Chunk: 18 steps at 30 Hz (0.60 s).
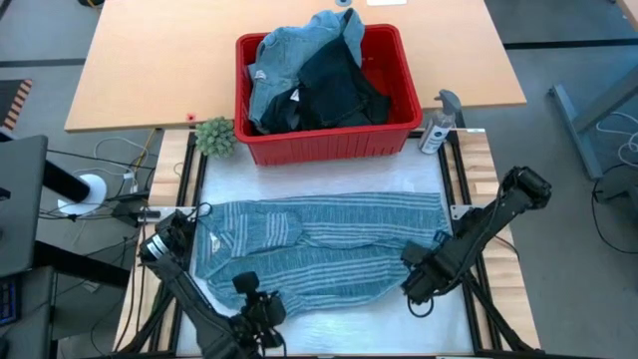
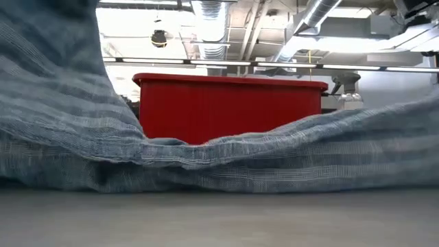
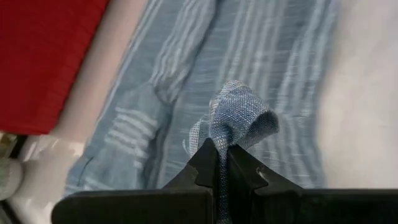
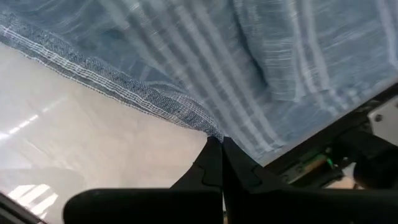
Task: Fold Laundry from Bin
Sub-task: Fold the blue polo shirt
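Note:
The blue-grey white-striped shirt (image 1: 319,249) lies spread across the white table top, in front of the red bin (image 1: 329,145). More laundry, light blue and dark pieces (image 1: 309,70), is piled in the bin. My left gripper (image 1: 254,299) is shut on the shirt at its near left part. My right gripper (image 1: 419,274) is shut on the shirt's near right edge. In the low view the shirt (image 2: 219,154) sags in the middle and rises at both sides, with the bin (image 2: 226,110) behind it. My left gripper (image 3: 219,149) pinches a bunched fold of the shirt (image 3: 239,115) between its two fingers; the cloth puckers out past the fingertips. The fingers slant down from the near left. That part is lifted and the rest lies on the table. My right gripper (image 4: 216,144) pinches the shirt's hemmed edge (image 4: 199,121) between its two fingers, from above, pointing down. The edge is raised off the table there, and the cloth slopes away from the fingers.
A small green plant (image 1: 213,135) stands left of the bin and a spray bottle (image 1: 439,125) right of it. A wooden table (image 1: 150,60) lies beyond. Black frame rails (image 1: 454,179) run along the table's sides. Bare white surface (image 1: 349,319) lies near the front edge.

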Each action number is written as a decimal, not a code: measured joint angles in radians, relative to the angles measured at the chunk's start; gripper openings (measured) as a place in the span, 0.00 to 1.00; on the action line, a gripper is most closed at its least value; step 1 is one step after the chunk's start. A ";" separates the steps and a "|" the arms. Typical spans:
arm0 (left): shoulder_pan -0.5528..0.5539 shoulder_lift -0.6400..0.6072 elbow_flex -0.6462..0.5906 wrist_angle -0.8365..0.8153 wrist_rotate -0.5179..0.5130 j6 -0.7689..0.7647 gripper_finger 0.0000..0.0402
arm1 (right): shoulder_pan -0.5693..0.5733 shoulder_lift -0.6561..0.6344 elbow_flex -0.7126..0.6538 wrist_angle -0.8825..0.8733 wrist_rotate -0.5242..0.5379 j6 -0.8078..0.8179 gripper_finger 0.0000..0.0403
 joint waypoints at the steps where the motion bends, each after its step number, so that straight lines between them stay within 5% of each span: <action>1: 0.009 -0.005 -0.019 0.000 0.000 -0.006 0.00 | -0.006 -0.006 -0.004 -0.010 0.001 -0.002 0.04; 18: 0.093 -0.372 -0.378 0.001 -0.106 -0.142 0.00 | -0.163 -0.103 -0.093 -0.015 0.081 -0.092 0.04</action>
